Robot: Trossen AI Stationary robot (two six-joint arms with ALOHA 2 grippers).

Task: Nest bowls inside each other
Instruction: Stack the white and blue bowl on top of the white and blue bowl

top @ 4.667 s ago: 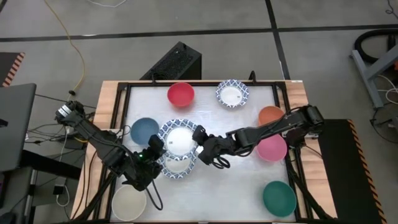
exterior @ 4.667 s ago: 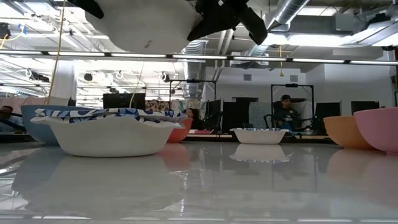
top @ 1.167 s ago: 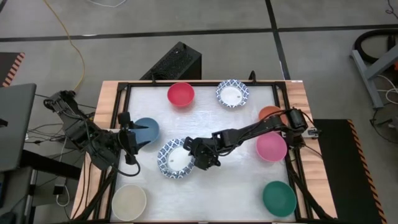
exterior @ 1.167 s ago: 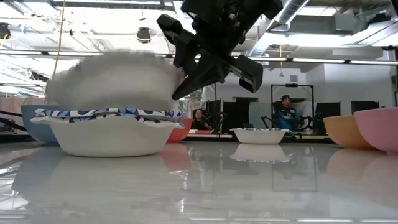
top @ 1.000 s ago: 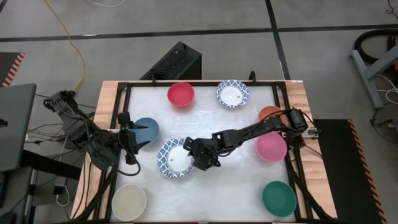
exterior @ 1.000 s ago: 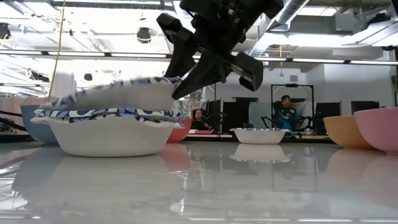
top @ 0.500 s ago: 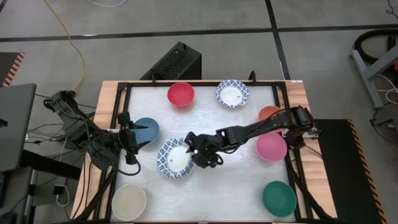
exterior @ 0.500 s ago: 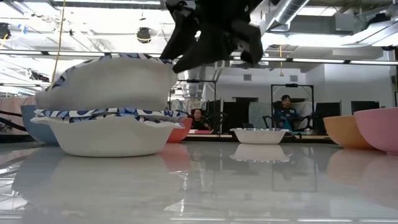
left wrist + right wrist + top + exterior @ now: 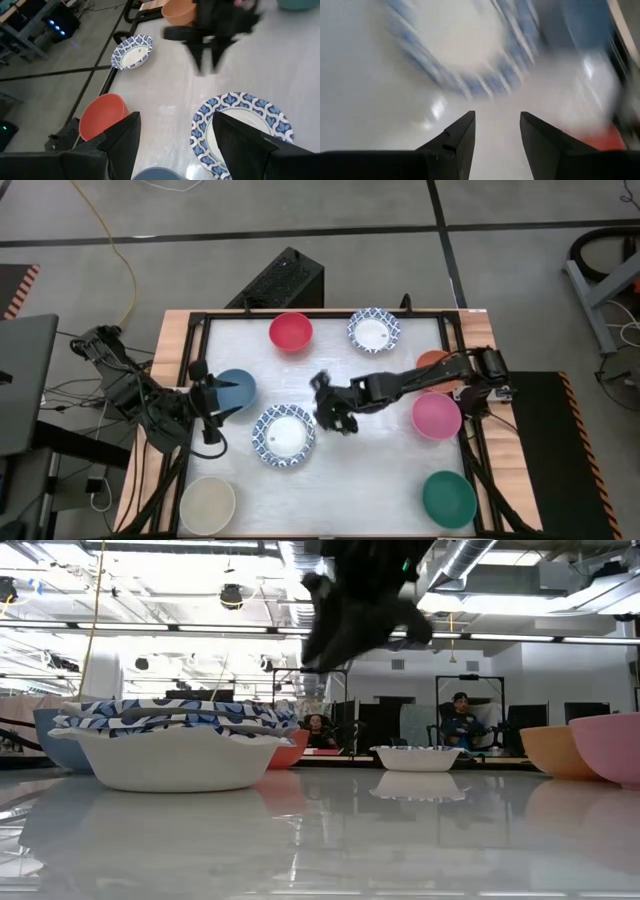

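A stack of white bowls with blue-patterned rims [image 9: 285, 435] stands left of the table's middle, the top one nested level [image 9: 170, 712]. My right gripper [image 9: 330, 408] hangs open above the table just right of the stack, with nothing between its fingers [image 9: 497, 115]. My left gripper [image 9: 205, 408] waits open at the left edge beside the dark blue bowl [image 9: 234, 389]; in its wrist view [image 9: 176, 117] nothing is between its fingers. Single bowls rest on their bases: red [image 9: 290, 331], another patterned one [image 9: 373, 330], orange [image 9: 434, 363], pink [image 9: 437, 416], teal [image 9: 449, 498], cream [image 9: 208, 505].
A black frame [image 9: 320, 313] runs around the white tabletop. There is bare tabletop [image 9: 350, 485] along the near side between the cream and teal bowls. People sit in the room beyond the table [image 9: 460, 720].
My right gripper has come down, let go of the top patterned bowl, and stayed just right of the stack while rolling. The bowl was held in the air above the stack between both grippers; it now lies level, nested in the stack.
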